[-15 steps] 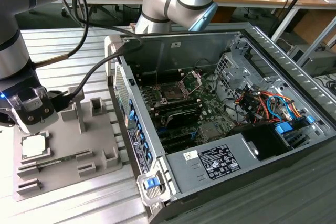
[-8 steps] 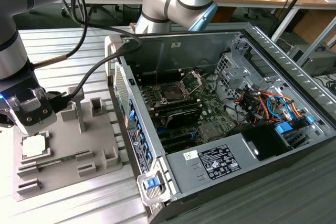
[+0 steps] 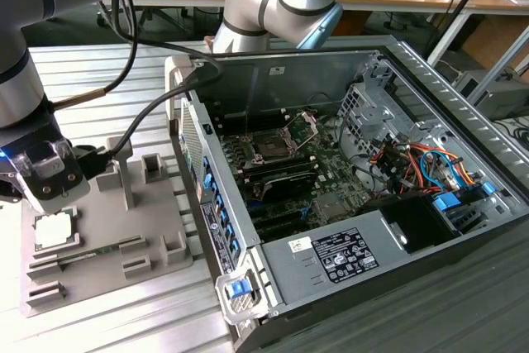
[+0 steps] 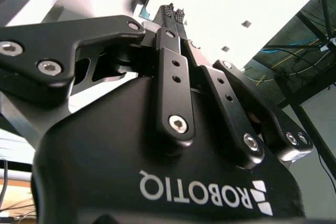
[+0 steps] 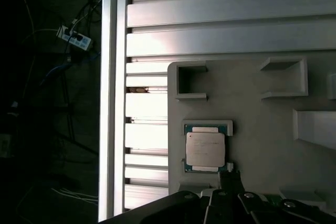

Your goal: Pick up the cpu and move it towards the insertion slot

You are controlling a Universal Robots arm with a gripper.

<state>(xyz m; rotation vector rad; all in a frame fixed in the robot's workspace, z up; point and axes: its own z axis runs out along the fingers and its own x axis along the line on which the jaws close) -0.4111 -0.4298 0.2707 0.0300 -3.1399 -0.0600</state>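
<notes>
**Several ways this pick could go wrong**

The slatted metal table (image 3: 107,72) carries everything. The open computer case (image 3: 430,80) stands on it toward the exterior view's right. One side wall of the case rises between the pick point and the board, so I judge that a low carry could strike it.

The grey fixture plate (image 3: 107,221) sits beside the case, on the exterior view's left, with raised blocks near the pocket. An off-centre descent might catch a finger on one of them.

The gripper (image 4: 174,11) hangs over the plate holding nothing, and its pads are drawn close together in the second wrist view. At that width it could not straddle the part and would press on its lid instead.

The insertion slot (image 3: 273,145) lies deep in the case, well apart from the arm, with its load plate raised. Its frame would leave little room for a tilted part.

The cpu (image 5: 205,149) lies flat in its pocket, near the fingertips in the first wrist view. It looks thin and smooth-edged, so it may slip or tilt under an uneven pinch.
</notes>
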